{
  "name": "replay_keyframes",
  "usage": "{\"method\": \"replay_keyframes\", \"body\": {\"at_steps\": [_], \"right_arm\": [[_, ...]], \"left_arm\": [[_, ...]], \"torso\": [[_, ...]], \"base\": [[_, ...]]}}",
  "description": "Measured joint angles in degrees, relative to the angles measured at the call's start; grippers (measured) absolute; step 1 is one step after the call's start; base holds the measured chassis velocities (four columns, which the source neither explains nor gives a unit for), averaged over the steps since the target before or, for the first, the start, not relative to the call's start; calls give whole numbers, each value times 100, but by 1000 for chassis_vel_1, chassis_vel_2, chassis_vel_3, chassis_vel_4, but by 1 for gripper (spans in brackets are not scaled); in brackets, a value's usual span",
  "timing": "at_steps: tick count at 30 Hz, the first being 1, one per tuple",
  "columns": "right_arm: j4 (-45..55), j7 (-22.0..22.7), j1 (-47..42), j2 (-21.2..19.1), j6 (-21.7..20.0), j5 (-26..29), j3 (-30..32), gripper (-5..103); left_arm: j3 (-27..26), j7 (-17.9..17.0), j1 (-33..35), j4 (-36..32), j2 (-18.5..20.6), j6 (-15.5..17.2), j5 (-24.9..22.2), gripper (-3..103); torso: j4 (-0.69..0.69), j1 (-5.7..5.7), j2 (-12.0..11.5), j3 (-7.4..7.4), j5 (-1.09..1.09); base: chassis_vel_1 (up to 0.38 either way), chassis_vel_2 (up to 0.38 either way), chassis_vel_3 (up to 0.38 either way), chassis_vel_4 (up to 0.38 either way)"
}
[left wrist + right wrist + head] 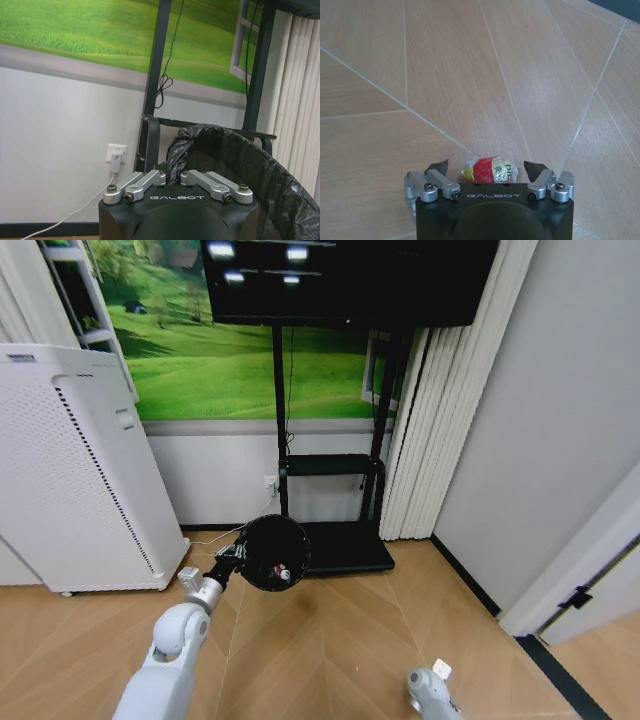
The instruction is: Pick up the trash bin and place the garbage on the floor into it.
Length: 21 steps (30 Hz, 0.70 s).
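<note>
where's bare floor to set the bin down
Bare floor lies between the left arm and the right gripper, and ahead of the scrap there. It is crowded by the wall: the bin in the left gripper, TV stand, white appliance.

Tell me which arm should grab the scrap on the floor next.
Right. Its hand hangs open just above the floor with the scrap between its fingers. The left hand is shut on the bin, held raised.

Bright, even light; warped edges
</note>
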Motion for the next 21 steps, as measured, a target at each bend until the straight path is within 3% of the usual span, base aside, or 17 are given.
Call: {"method": "replay_keyframes", "body": {"at_steps": [4,7,8,13,19,21], "right_arm": [[0,-7,-3,13,25,-7,3,78],[-2,-18,-14,18,62,-10,11,61],[-2,-18,-14,18,62,-10,11,61],[-3,-18,-20,25,92,-19,46,40],[30,-18,-43,49,107,-96,82,26],[39,-19,-50,60,112,-121,99,26]], "left_arm": [[35,-14,-39,9,25,15,-11,7],[64,-42,-71,7,74,51,-54,7],[64,-42,-71,7,74,51,-54,7],[57,-46,-139,36,142,61,-90,7],[53,-40,-169,49,173,66,-132,7],[53,-36,-181,57,178,68,-140,7]], "torso": [[1,0,0,0,2],[-1,0,0,0,2],[-1,0,0,0,2],[-1,0,0,1,5],[-4,0,-1,1,7],[-4,0,-2,2,7]], "base": [[0,0,0,0],[0,0,0,0],[0,0,0,0],[0,0,0,0],[0,0,0,0],[0,0,0,0]]}}
